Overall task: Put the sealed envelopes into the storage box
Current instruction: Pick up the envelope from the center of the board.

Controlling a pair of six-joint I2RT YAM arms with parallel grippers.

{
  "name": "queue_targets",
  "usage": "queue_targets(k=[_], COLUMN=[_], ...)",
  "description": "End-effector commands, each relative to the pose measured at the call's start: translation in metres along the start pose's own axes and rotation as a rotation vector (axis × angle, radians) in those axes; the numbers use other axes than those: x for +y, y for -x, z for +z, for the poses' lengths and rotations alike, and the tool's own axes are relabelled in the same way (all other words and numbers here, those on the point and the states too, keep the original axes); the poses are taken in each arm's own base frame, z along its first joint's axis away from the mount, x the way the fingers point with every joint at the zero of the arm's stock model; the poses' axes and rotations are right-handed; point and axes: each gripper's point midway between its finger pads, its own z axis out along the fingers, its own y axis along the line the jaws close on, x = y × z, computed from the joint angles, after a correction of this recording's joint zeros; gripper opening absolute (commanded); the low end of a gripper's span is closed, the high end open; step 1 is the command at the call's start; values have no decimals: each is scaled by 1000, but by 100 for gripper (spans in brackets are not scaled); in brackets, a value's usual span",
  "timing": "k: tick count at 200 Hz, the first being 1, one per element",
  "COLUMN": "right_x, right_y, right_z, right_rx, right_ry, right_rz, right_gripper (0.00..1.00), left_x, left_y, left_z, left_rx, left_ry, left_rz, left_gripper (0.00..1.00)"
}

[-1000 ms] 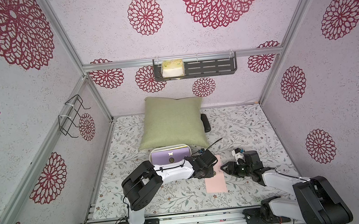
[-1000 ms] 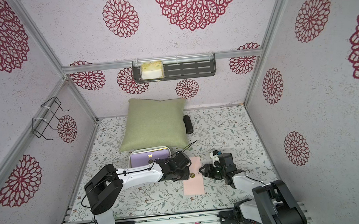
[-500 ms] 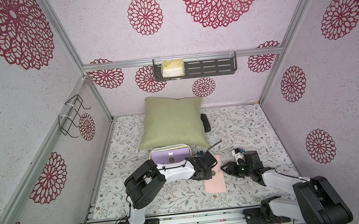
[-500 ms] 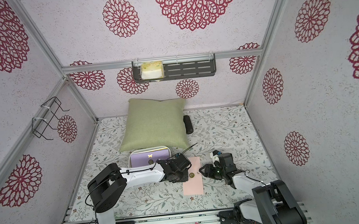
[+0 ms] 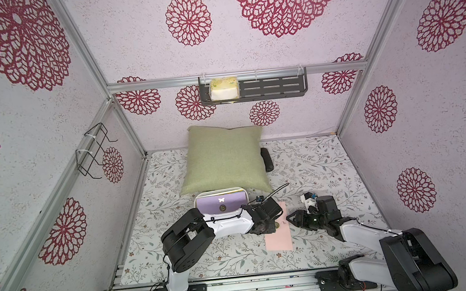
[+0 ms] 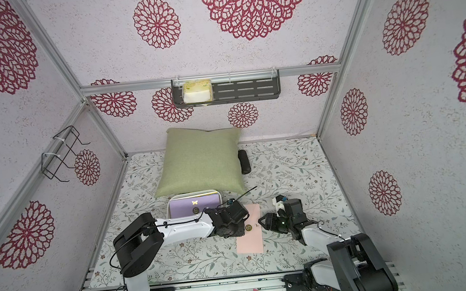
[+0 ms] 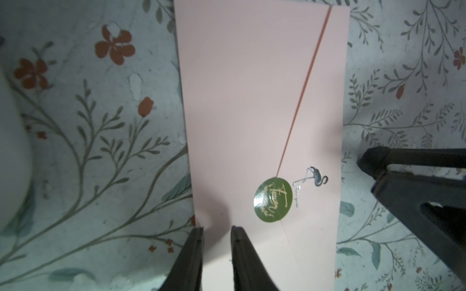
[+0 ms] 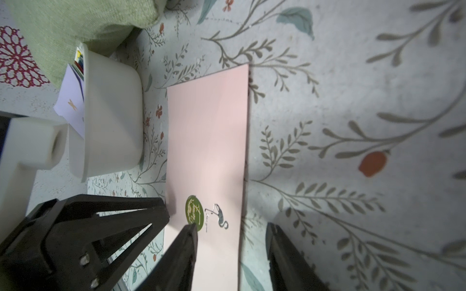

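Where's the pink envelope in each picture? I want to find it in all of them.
Top view: the pink envelope lies flat on the floral mat, near the storage box.
Top view: the envelope is in the same spot, near the box.
Left wrist: it fills the middle.
Right wrist: it lies in the middle, beside the box.
Shared landmark: its round green sticker.
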Motion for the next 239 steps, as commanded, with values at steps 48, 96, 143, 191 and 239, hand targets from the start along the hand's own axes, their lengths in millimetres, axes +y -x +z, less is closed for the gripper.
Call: queue_targets(k=[48, 96, 143, 191, 239], right_x=[-8, -9, -10, -6, 9], right_y=[-4, -5, -8, -17, -18], right_z=[2, 3, 4, 8, 10], right_rx=[15, 22, 32, 62, 86], right_ry=[-28, -29, -27, 25, 114], right_rz=[-7, 1, 9, 58, 110], right_gripper=[51, 51, 51, 51, 51], left_x=[1, 9, 12, 10, 9], left_y=[7, -4, -8, -10, -10], left_z=[-15, 0, 7, 11, 11], left_rx=[-48, 7, 44, 64, 65], left_ry=[10, 42, 48, 44, 40], left_rz=[4, -20, -32, -31, -32], left_gripper=[27, 24, 22, 19, 19])
